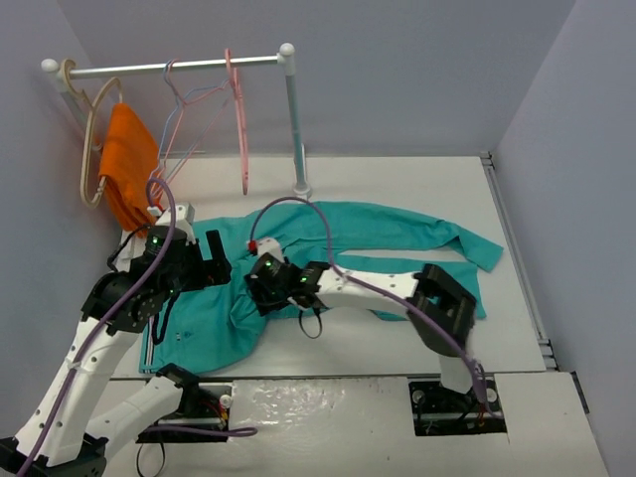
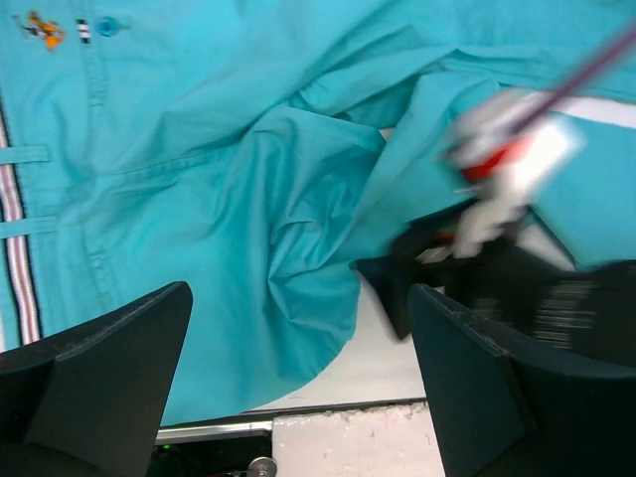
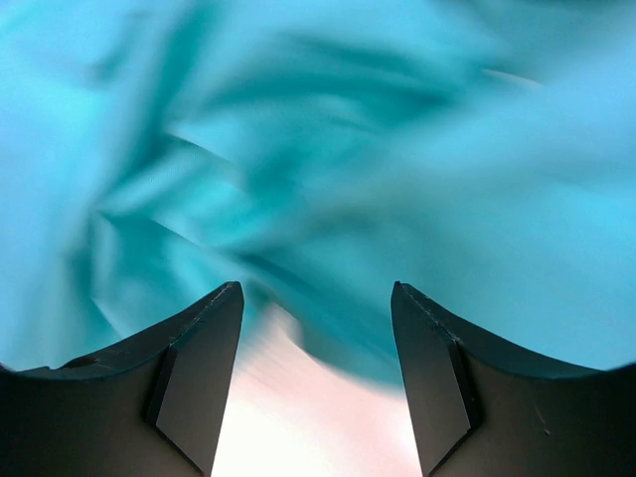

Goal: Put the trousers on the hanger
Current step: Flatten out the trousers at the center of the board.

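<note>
The teal-green trousers (image 1: 378, 231) lie spread across the table, waist end at the near left, legs running to the right. In the left wrist view the trousers (image 2: 219, 179) show rumpled folds and the striped band (image 2: 18, 248) at the left edge. My left gripper (image 1: 221, 260) hovers open over the waist part, its jaws wide apart and empty (image 2: 298, 328). My right gripper (image 1: 255, 290) is open just to its right, low over a fold of blurred fabric (image 3: 316, 298); nothing sits between its fingers. The salmon-pink hanger (image 1: 238, 109) hangs on the rack.
The white rack (image 1: 179, 67) stands at the back left on a post (image 1: 296, 129). It carries a thick beige hanger (image 1: 91, 129), an orange cloth (image 1: 127, 164) and thin pale hangers (image 1: 184, 104). Walls close in on the left and right.
</note>
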Controlling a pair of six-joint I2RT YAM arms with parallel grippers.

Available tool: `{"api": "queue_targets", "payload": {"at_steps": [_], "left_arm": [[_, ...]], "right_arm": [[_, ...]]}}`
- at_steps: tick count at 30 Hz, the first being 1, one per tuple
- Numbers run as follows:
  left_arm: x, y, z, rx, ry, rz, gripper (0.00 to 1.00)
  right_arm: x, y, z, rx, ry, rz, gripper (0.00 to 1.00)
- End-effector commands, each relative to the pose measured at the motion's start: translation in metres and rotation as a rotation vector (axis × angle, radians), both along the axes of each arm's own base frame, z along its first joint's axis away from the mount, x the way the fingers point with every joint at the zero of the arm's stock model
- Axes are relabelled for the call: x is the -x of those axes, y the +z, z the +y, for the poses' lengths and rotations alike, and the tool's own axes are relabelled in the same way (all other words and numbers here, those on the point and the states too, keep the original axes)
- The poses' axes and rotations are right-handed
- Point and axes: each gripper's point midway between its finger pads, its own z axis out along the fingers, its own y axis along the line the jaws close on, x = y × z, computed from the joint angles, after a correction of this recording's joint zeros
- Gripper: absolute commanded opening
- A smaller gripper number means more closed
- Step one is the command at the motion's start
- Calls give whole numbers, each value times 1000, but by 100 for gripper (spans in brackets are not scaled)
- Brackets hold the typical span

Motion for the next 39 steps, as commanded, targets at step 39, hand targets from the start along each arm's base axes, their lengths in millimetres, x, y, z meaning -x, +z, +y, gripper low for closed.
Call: {"api": "queue_targets", "payload": {"at_steps": [39], "left_arm": [[40, -235, -249, 19, -755, 496, 79]], "right_arm": [[-81, -50, -400, 41, -1120, 146, 57]]}}
